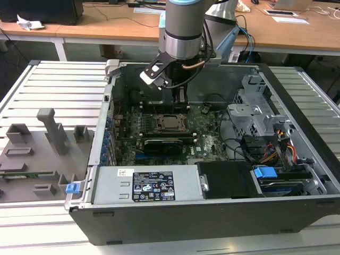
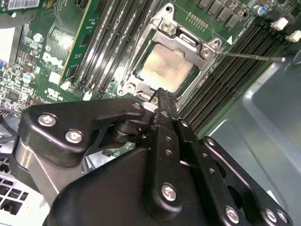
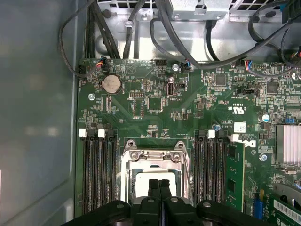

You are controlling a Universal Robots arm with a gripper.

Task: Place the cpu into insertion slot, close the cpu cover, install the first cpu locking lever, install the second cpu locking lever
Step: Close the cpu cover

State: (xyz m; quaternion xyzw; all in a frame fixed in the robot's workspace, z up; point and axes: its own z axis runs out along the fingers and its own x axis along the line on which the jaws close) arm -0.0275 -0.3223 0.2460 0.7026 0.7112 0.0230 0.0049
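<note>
Hovering inside the open computer case (image 1: pixel 297 133), the gripper (image 3: pixel 160 187) had its fingers pressed together, tips just above one edge of the cpu cover (image 3: pixel 153 157). The cpu (image 2: pixel 167 70) sat in the insertion slot (image 1: pixel 159 123), left of centre and toward the far wall in the exterior view. The cover lay down around it. A thin metal lever (image 2: pixel 254 56) jutted out across the memory slots (image 2: pixel 225 84).

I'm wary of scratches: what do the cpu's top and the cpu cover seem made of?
The cpu: likely metal, pale grey matte top with a soft, dull sheen. The cpu cover: seemingly stamped sheet metal, silver, with bright glints along its thin edges.
</note>
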